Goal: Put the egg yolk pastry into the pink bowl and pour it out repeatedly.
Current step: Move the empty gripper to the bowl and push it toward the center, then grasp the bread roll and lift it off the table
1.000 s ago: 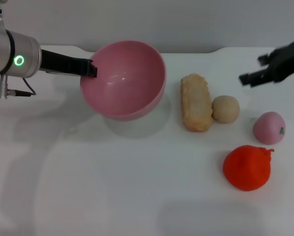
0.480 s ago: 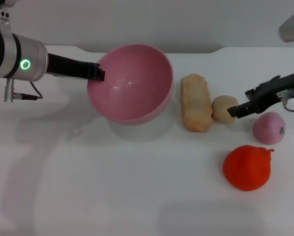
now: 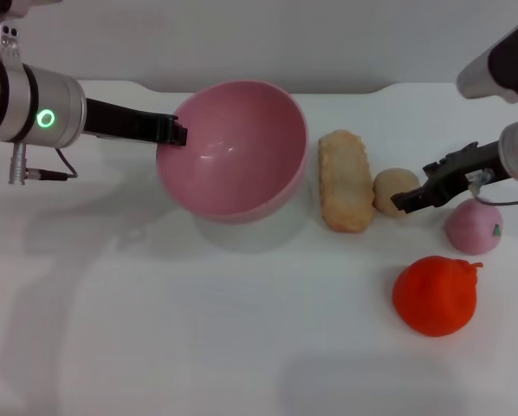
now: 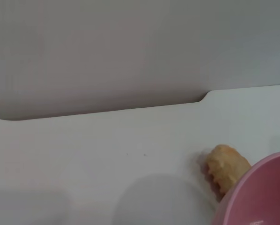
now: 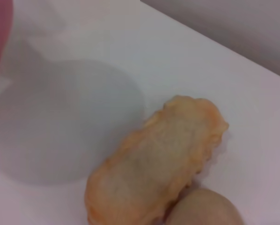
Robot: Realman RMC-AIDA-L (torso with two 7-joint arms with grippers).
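So right now my left tool (image 3: 174, 132) is pinching the rim of the pink bowl (image 3: 233, 147) on its left edge, holding it lifted and tipped so the opening faces the camera; its shadow sits on the bench (image 3: 198, 329) just under it. Nothing visible inside the bowl.

My right tool (image 3: 406, 201) comes in from the right side and its dark tip is right up against the egg yolk pastry (image 3: 391, 191). It's spread open. The pastry sits on the bench, touching the right side of the long golden pastry (image 3: 345, 180), which lies between it and the bowl. The right wrist view shows the same pair pressed together, with the round one partly cut off at the picture's edge.

Room-wise it's tight on the right: a pink peach ball (image 3: 473, 226) is just beside the right tool, and an orange fruit (image 3: 434, 295) sits near, toward the front. There's a narrow gap between the bowl's right rim and the long pastry. The front and left of the bench have lots of open white surface. The back edge of the bench runs just behind the bowl, with a notch in it further right.
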